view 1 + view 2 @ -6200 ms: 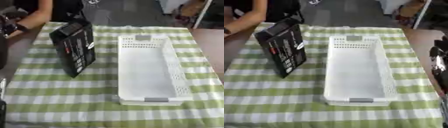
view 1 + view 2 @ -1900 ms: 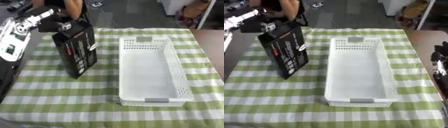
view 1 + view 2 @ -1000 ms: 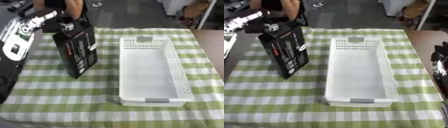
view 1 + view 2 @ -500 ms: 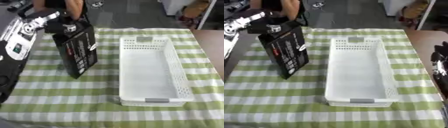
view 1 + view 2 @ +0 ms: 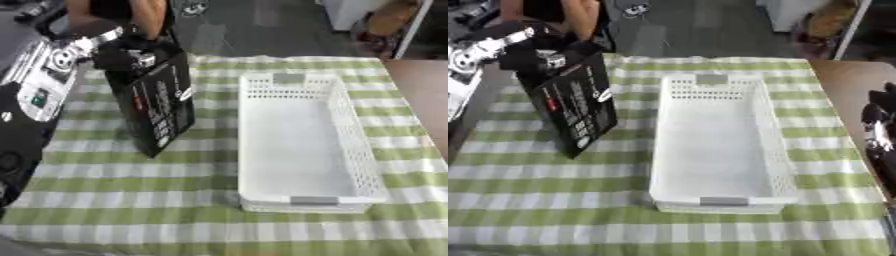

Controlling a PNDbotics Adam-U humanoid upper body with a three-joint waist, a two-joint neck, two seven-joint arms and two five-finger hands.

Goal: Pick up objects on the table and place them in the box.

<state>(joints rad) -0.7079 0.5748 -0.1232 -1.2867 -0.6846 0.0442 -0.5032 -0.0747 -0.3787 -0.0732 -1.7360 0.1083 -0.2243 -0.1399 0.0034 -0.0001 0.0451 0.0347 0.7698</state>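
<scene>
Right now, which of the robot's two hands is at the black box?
The left hand, up at the top of the upright black box. The right hand rests idle at the table's right edge, far from it.

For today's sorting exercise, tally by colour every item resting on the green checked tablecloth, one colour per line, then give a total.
Black: 1, the tall black cardboard package, standing on end with the robot's left hand at its top
White: 1, the long white perforated plastic basket, nothing inside it
Total: 2

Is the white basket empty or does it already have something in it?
Empty. The white basket shows only its bare floor; the black box stands outside it on the checked cloth, with the left hand at its top.
</scene>
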